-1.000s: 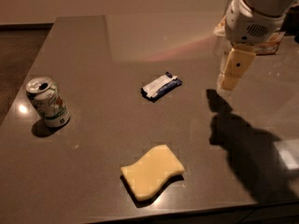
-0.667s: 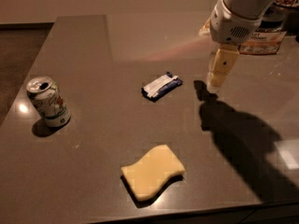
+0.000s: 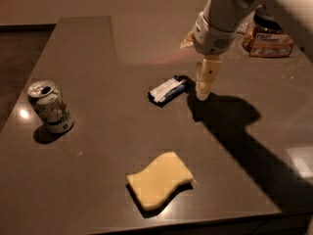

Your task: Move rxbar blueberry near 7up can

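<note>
The rxbar blueberry [image 3: 167,89] lies flat near the middle of the dark table, dark blue with a white panel. The 7up can [image 3: 50,106] stands upright at the left, whitish-green with a silver top. My gripper [image 3: 205,84] hangs from the white arm at the upper right and sits just to the right of the bar's end, low over the table. It holds nothing that I can see.
A pale yellow wavy sponge [image 3: 159,179] lies near the front edge. A jar with a label [image 3: 265,35] stands at the back right. The table [image 3: 107,146] ends at the left and front edges. The arm casts a large shadow at the right.
My gripper has moved left and down, from the far right of the table to just beside the bar's right end. The bar, can and sponge have not moved.
</note>
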You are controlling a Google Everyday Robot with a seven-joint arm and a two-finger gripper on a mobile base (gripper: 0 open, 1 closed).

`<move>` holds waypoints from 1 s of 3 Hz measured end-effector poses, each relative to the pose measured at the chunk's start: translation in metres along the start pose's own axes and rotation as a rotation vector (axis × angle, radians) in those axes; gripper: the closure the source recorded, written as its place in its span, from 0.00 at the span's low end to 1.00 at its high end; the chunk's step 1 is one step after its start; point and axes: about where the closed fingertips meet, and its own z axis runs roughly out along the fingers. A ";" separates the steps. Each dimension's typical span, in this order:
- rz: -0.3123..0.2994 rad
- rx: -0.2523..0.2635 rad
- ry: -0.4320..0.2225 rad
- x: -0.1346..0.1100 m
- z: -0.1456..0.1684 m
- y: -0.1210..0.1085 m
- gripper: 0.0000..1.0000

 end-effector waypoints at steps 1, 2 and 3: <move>-0.052 -0.051 -0.024 -0.019 0.028 -0.005 0.00; -0.080 -0.110 -0.025 -0.030 0.051 -0.008 0.00; -0.096 -0.160 -0.017 -0.035 0.067 -0.007 0.17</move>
